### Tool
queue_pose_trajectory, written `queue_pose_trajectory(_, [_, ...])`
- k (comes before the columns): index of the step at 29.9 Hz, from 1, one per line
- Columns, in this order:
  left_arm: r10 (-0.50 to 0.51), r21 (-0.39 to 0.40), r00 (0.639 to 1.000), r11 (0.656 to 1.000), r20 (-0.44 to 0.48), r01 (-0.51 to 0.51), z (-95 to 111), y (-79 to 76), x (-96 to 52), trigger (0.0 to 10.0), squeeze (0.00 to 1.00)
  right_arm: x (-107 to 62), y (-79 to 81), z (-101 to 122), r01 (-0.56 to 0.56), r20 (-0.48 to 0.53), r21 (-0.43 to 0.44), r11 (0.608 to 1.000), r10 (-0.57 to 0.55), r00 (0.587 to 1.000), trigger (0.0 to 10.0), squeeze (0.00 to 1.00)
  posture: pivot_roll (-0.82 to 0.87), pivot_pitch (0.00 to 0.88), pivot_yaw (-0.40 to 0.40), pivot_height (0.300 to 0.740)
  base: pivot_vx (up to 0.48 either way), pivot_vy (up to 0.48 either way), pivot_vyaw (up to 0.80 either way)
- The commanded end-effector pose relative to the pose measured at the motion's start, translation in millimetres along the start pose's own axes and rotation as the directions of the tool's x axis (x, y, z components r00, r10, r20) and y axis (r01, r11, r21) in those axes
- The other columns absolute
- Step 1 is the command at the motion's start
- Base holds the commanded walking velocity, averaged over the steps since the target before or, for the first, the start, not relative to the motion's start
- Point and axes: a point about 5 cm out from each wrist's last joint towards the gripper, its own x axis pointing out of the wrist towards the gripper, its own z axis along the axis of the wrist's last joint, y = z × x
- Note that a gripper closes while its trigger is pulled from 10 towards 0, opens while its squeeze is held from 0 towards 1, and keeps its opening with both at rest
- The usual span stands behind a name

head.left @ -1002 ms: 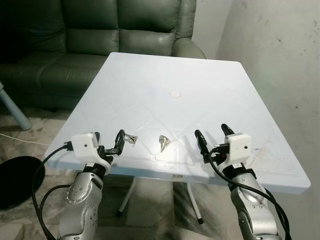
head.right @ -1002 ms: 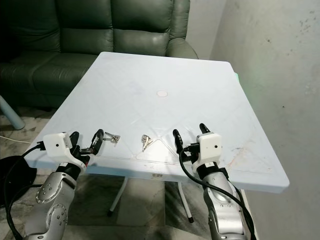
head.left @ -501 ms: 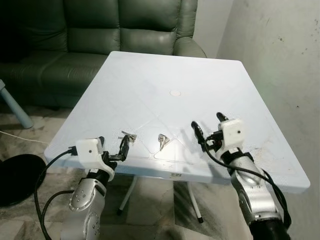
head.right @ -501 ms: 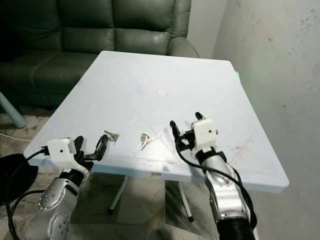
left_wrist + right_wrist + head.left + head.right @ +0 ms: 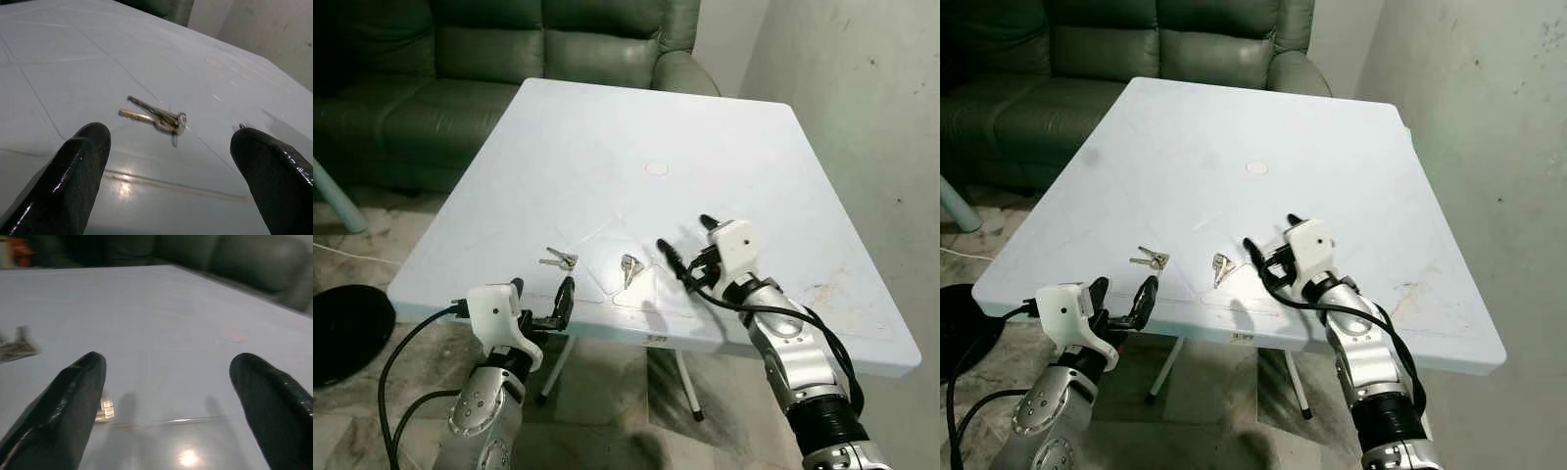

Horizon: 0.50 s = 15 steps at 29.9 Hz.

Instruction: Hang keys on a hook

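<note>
The right gripper (image 5: 688, 249) hovers spread wide and empty over the white table (image 5: 724, 147), just right of a set of keys (image 5: 628, 267) at the frame's lower middle. The left gripper (image 5: 540, 299), also wide open and empty, sits at the table's near edge, below a second set of keys (image 5: 558, 259). Both silver arms rise from the bottom of the frame; two key sets lie near each other.

My right gripper (image 5: 687, 247) has swung in over the table toward frame centre — my left gripper (image 5: 540, 299) (fingers still spread) dropped back toward the near edge.
</note>
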Motion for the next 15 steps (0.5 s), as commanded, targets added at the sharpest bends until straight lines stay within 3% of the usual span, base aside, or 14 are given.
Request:
queue_pose_trajectory(1, [-0.006, 0.007, 1.0, 1.0, -0.002, 0.006, 2.1, -3.8, -2.3, 10.0, 0.0, -0.1, 5.3, -0.3, -0.033, -0.005, 0.021, 0.999, 0.033, 0.999, 10.0, 0.0, 0.1, 0.145, -0.087, 0.74, 0.0, 0.0, 0.0])
queue_pose_trajectory(7, [-0.005, 0.005, 1.0, 1.0, -0.028, 0.005, -1.1, -6.8, -8.7, 10.0, 0.0, 5.4, 23.5, 0.5, -0.091, 0.001, 0.034, 0.995, 0.091, 0.996, 10.0, 0.0, 0.1, 0.166, -0.087, 0.74, 0.0, 0.0, 0.0])
queue_pose_trajectory(15, [-0.002, 0.0, 0.999, 1.0, -0.042, 0.002, -0.9, -6.3, -11.0, 10.0, 0.0, 8.2, 31.2, 0.7, -0.088, -0.009, 0.066, 0.994, 0.089, 0.996, 10.0, 0.0, 0.1, 0.175, -0.085, 0.74, 0.0, 0.0, 0.0])
